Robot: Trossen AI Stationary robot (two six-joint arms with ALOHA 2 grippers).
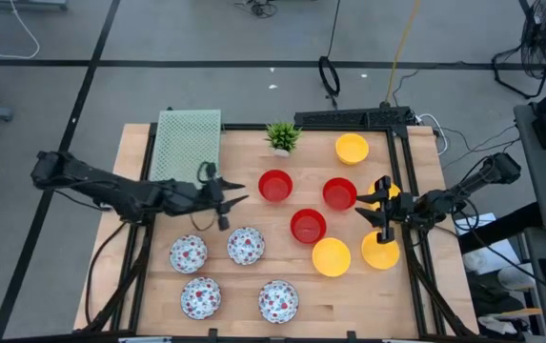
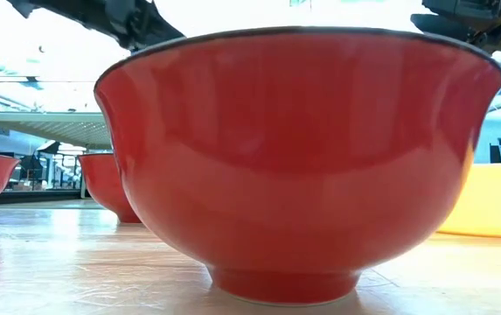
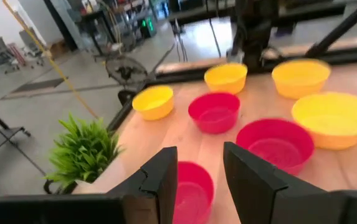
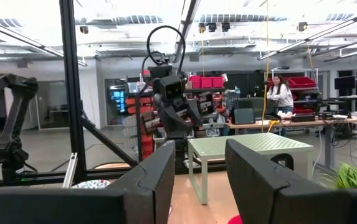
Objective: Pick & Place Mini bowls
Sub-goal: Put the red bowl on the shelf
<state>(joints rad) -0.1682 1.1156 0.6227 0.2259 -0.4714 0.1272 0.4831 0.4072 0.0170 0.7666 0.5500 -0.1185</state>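
Observation:
Three red bowls stand on their bases mid-table: one (image 1: 275, 186) just ahead of my left gripper (image 1: 237, 195), two more (image 1: 339, 193) (image 1: 308, 226) to its right. Several yellow bowls sit toward the right side (image 1: 352, 148) (image 1: 331, 256) (image 1: 380, 251), one of them (image 1: 392, 193) partly under my right gripper (image 1: 368, 213). Several white floral bowls (image 1: 246, 245) (image 1: 188, 253) lie near the front left. In the left wrist view my left gripper (image 3: 200, 180) is open and empty, with a red bowl (image 3: 190, 190) below its fingers. My right gripper (image 4: 197, 180) is open and empty, held above the table.
A small green potted plant (image 1: 283, 135) stands at the far edge beside a green perforated mat (image 1: 189, 143). A black frame (image 1: 401, 162) runs along the far and right edges. One red bowl (image 2: 302, 157) fills the low view. A person (image 4: 281, 93) is in the room behind.

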